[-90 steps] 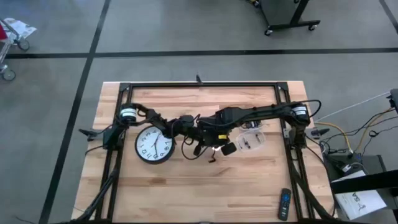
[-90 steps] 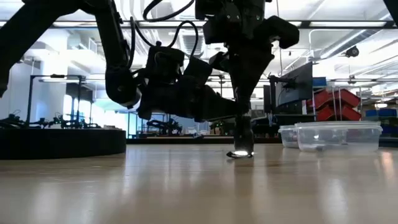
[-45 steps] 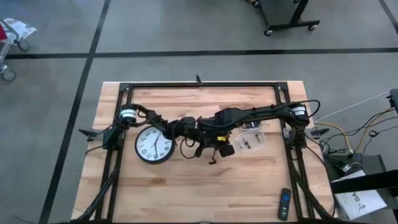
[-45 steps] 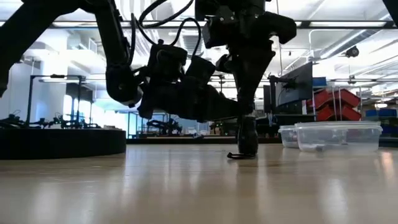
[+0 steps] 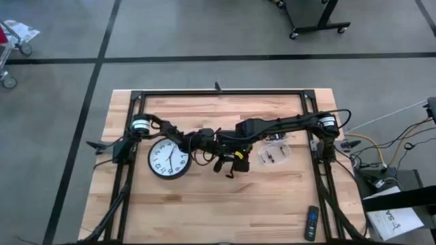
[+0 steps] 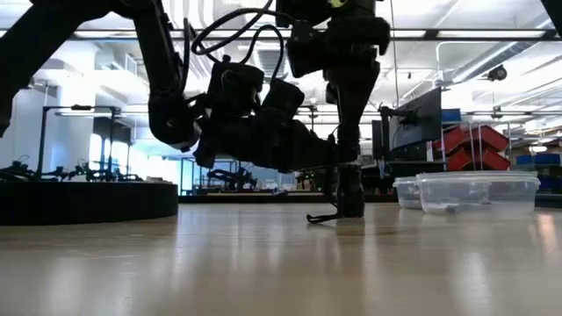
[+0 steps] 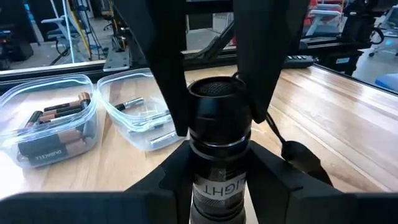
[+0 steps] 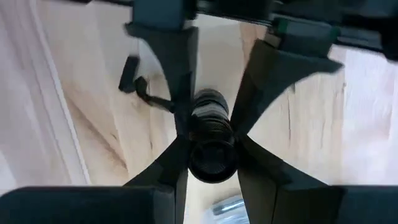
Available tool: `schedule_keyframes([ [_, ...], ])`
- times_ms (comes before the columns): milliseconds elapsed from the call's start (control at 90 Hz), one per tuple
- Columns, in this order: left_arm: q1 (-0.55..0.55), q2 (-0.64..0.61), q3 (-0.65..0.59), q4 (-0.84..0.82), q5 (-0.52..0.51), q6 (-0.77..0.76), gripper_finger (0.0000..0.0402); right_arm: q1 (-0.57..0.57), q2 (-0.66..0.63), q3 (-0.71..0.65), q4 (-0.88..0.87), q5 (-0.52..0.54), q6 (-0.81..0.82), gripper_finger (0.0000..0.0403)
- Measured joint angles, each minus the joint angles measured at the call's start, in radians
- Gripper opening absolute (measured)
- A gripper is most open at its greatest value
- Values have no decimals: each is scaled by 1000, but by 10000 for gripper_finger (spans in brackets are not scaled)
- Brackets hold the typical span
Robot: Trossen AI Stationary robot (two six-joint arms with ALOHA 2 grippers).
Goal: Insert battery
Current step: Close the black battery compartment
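Both grippers are clamping one flashlight (image 7: 219, 134) mid-table, just beside the clock (image 5: 169, 159). The left gripper (image 7: 217, 180) is gripping the labelled body, steadying it so the end faces out; the right gripper (image 8: 211, 134) is closing its fingers (image 7: 163, 68) on the tail-cap end, likely to twist or seat it. Batteries (image 7: 53, 118) are sitting in open tubs (image 7: 93, 106) nearby, within reach. No battery showing in either gripper, so insertion looks not yet done.
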Motion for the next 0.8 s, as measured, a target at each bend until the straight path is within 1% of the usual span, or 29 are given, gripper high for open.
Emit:
schedule_keyframes([
  [78,0,0,0,0,-8,-6,99,-1,0,0,1,10,93,87],
  [289,0,2,4,9,-57,-66,100,-14,0,-11,2,28,445,87],
  [511,-3,2,6,3,-123,-94,101,-19,-2,-30,4,28,677,87],
  [800,-3,2,7,-3,-133,-100,103,-19,-2,-31,-7,17,995,87],
])
